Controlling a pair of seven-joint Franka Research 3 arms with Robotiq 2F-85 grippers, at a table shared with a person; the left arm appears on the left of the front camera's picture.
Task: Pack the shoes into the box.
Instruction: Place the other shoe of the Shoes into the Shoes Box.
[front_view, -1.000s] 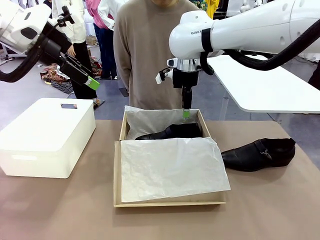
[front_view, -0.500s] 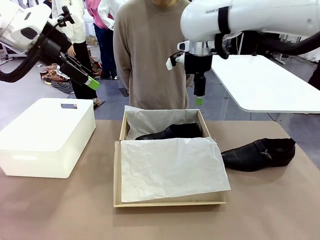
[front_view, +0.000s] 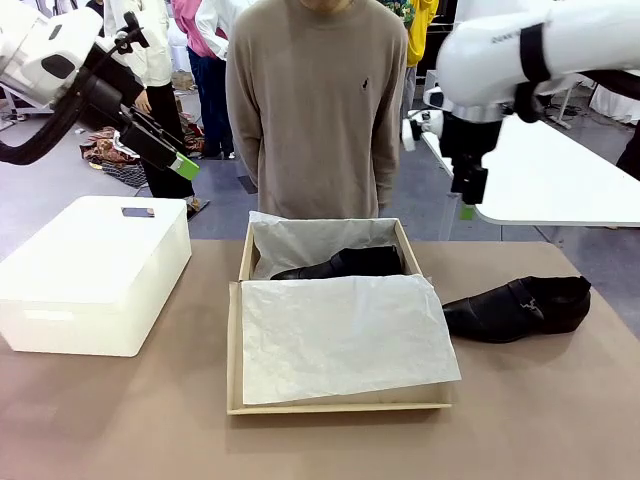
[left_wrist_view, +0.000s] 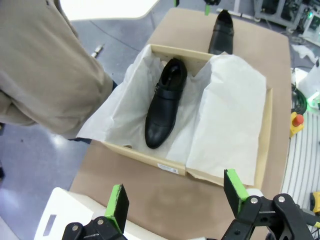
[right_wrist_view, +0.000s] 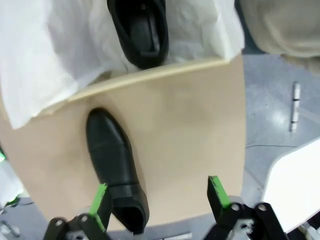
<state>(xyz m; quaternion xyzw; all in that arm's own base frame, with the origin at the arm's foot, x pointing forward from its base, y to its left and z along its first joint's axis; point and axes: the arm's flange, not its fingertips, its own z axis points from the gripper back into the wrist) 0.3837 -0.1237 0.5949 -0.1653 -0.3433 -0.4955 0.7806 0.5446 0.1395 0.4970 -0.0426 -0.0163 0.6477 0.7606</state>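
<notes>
One glossy black shoe (front_view: 345, 264) lies on white tissue in the back of the tan cardboard box (front_view: 238, 345) at mid-table, with a tissue sheet (front_view: 340, 335) draped over the front half. The other shoe (front_view: 520, 306) lies on the table to the right of the box. My right gripper (front_view: 467, 205) hangs open high above the table's far right; in its wrist view the open gripper (right_wrist_view: 159, 195) looks down on the loose shoe (right_wrist_view: 115, 170) and the boxed shoe (right_wrist_view: 140, 32). My left gripper (front_view: 178, 160) is open, raised at far left; its wrist view (left_wrist_view: 176, 195) shows the boxed shoe (left_wrist_view: 165, 107).
A white plastic bin (front_view: 95, 270) stands at the left of the table. A person in a beige sweater (front_view: 318, 100) stands at the far edge behind the box. A white table (front_view: 560, 180) sits behind on the right. Bare tabletop lies in front of the box.
My right arm has lifted from just above the boxed shoe and swung up and to the right, still open. The left arm and both shoes have not moved.
</notes>
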